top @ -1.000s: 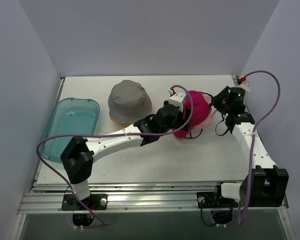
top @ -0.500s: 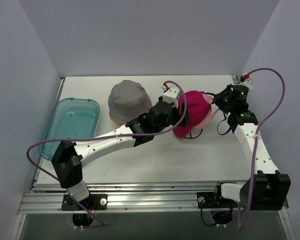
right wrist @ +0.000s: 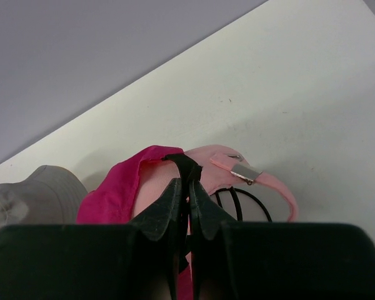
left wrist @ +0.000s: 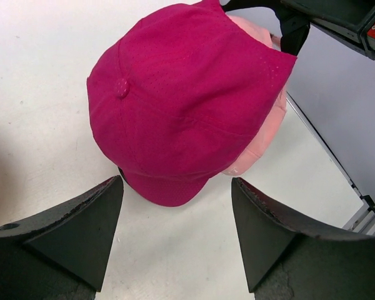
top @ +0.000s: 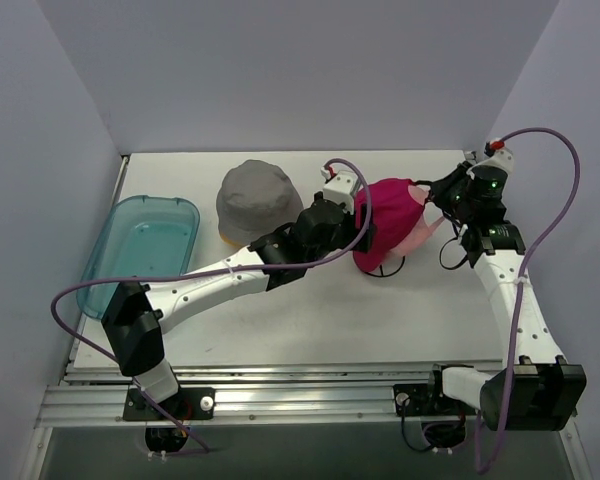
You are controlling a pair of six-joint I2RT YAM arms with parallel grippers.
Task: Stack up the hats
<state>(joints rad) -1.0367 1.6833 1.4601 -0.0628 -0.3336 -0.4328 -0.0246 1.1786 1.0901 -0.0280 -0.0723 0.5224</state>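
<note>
The magenta baseball cap [top: 385,222] lies over the light pink baseball cap [top: 421,233] at the table's right middle. My right gripper [top: 435,196] is shut on the magenta cap's black back strap [right wrist: 183,162] and holds that edge raised; the pink cap [right wrist: 228,164] shows beneath. My left gripper [top: 364,226] is open and empty just left of the magenta cap [left wrist: 187,100], its fingers [left wrist: 81,231] apart from it. The grey bucket hat [top: 258,200] sits over the yellow bucket hat, of which only a rim [top: 234,240] shows.
A translucent teal tray [top: 140,250] lies at the left edge. A black wire loop [right wrist: 240,201] shows under the pink cap. The right wall stands close behind my right gripper.
My right gripper has pulled the magenta cap's back edge up, stretching the cap. My left arm has risen a little beside the caps.
</note>
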